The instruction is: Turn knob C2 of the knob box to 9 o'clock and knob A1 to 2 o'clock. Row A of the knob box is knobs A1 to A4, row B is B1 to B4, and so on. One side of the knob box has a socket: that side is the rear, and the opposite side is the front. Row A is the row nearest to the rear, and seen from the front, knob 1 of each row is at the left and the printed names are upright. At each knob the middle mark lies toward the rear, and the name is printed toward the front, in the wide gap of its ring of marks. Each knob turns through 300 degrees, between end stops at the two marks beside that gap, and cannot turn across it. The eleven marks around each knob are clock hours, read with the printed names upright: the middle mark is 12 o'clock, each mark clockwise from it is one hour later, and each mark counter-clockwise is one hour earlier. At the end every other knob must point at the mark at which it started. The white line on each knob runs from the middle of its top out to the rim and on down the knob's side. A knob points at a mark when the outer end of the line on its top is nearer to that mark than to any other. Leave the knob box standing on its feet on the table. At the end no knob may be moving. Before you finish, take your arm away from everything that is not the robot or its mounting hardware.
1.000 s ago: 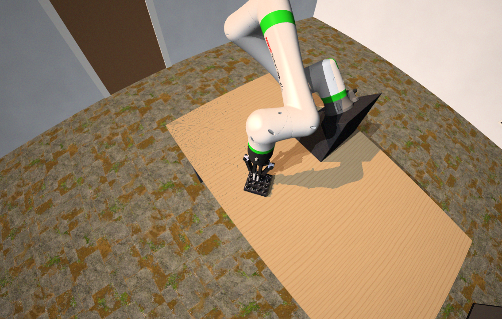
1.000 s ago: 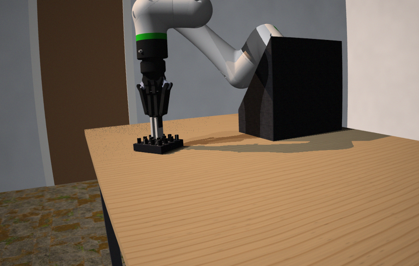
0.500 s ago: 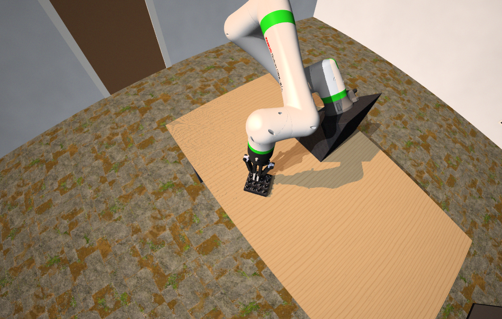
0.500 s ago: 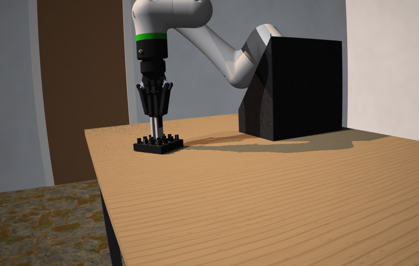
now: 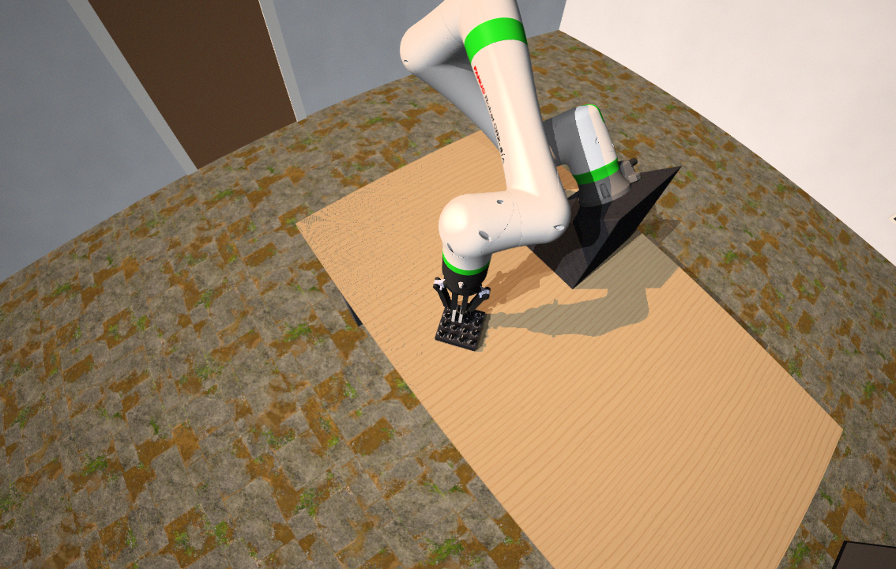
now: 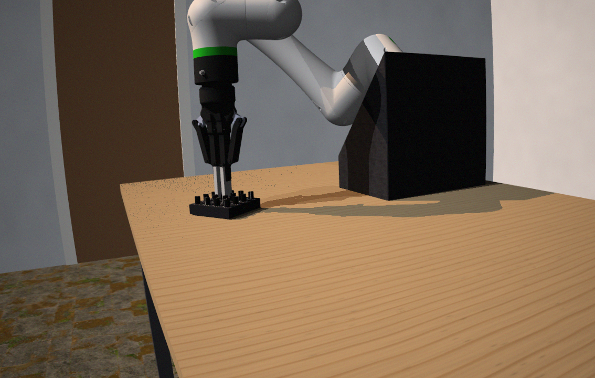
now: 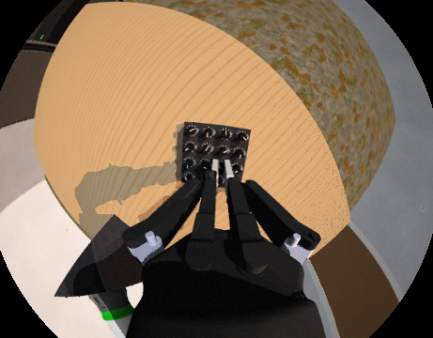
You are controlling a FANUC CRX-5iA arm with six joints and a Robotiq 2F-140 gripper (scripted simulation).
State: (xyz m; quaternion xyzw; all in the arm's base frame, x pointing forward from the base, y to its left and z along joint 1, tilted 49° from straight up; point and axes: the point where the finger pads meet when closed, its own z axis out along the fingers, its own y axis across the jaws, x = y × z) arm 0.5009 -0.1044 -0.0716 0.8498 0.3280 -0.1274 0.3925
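Note:
The black knob box point(image 5: 461, 345) point(image 6: 210, 210) point(image 7: 216, 141) stands flat on the table, with four rows of black knobs with white lines. My gripper point(image 5: 457, 319) point(image 6: 222, 193) point(image 7: 221, 167) points straight down over it, its pale fingertips nearly together around one inner knob. By its place, with the rear taken as the left side in the wrist view, that knob is C2; its line is hidden between the tips. Knob A1 point(image 7: 188, 177) is then at the lower left in the wrist view, its line too small to read. The printed names and the socket cannot be made out.
The other knobs stand close around my fingertips. The wooden table point(image 5: 614, 424) point(image 6: 384, 282) point(image 7: 131, 70) has an edge not far from the box. The dark arm pedestal point(image 6: 436, 122) stands behind to the right in the exterior view.

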